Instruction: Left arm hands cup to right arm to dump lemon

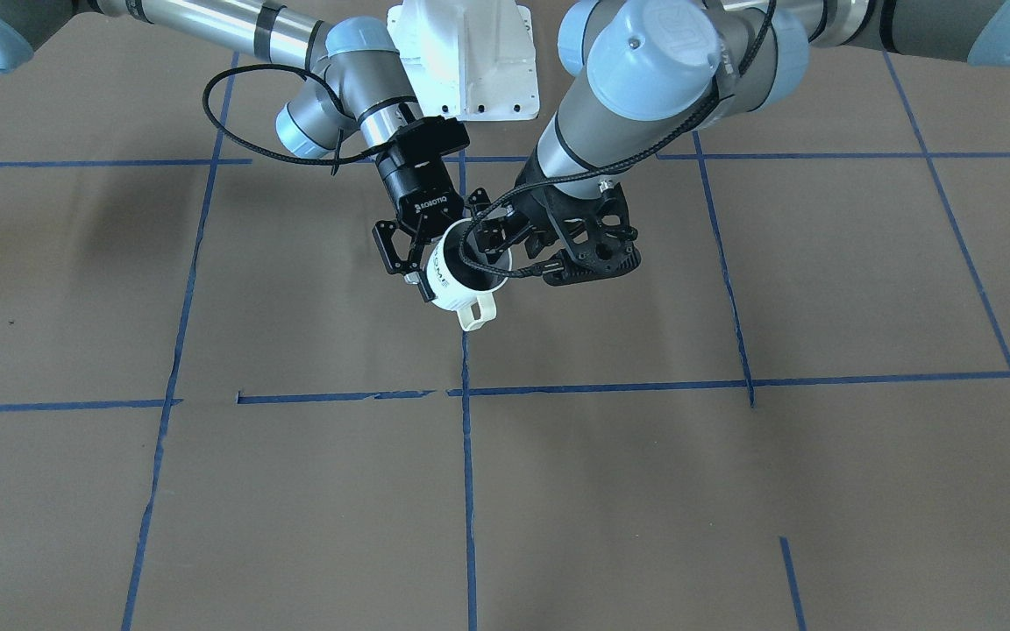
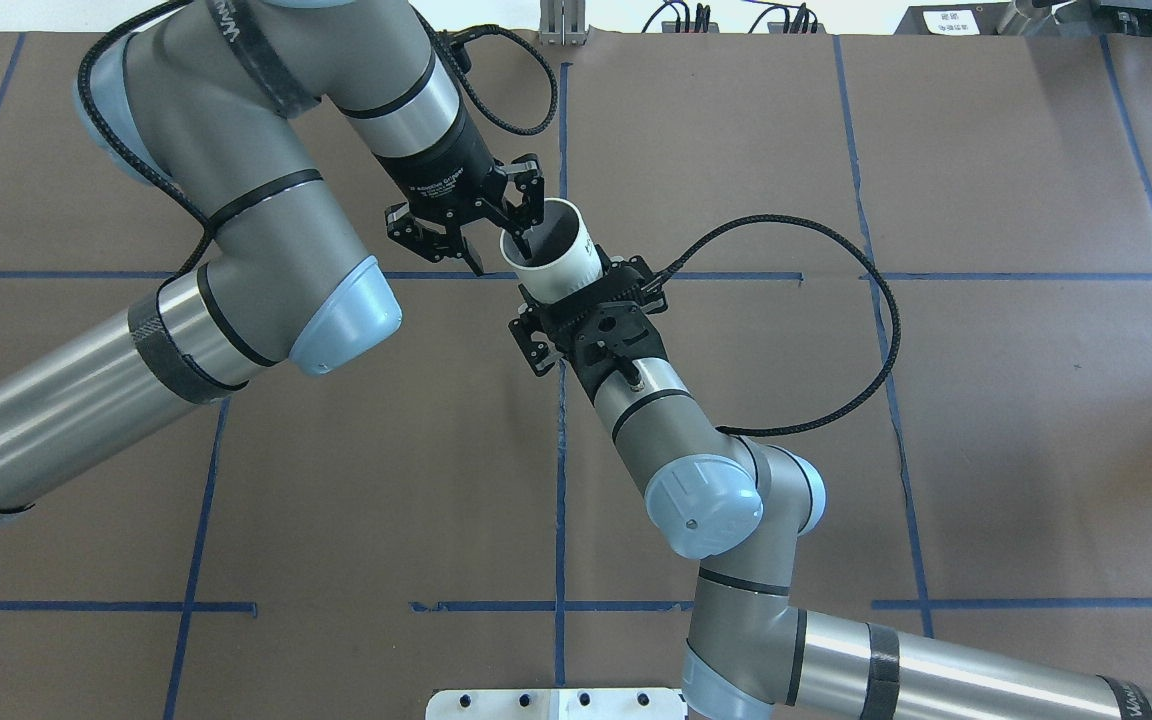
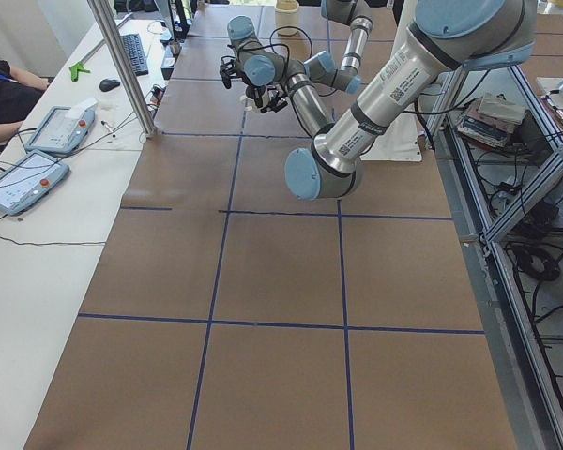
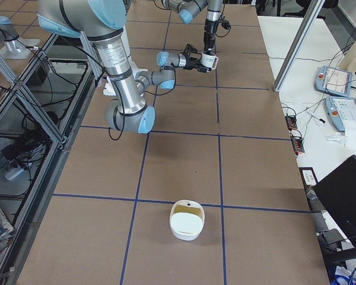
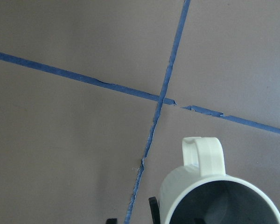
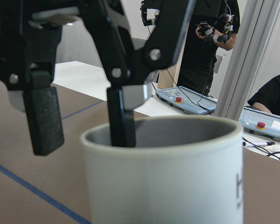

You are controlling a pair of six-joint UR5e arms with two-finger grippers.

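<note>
— White ribbed cup [image 1: 451,287], lettered HOME, cream handle. Location?

— Aloft, off the brown-paper surface [image 1: 295,491], near the middle and over a crossing of blue tape lines [image 1: 466,390]. It is slightly tilted, with the handle on the side away from the robot's base.

— Holder?

— Right end effector [image 2: 576,290], pinching the cup across its ribbed body from the side. My reading of why: a side grip leaves the mouth free and lets the wrist roll the cup over for dumping.

— Left end effector [image 2: 496,250]?

— Spread. One finger [image 6: 121,116] hangs inside the rim. The other [image 6: 44,116] stands outside, apart from the wall, and neither pad presses. A rim hold suits a taker, since the giver has the body.

— Stage?

— Handover reads as under way, with the weight on the right arm alone. The left arm's fingers need to close on the rim before the right arm lets go, or the cup may fall.

— Lemon?

— Not seen. The left wrist view shows only part of the dark grey interior, so I cannot tell whether it sits inside.

— Other stock?

— Cream container [image 4: 187,219], resting on the surface well apart from the arms, toward the robot's right end. Possibly the dump target, but unconfirmed.
</note>
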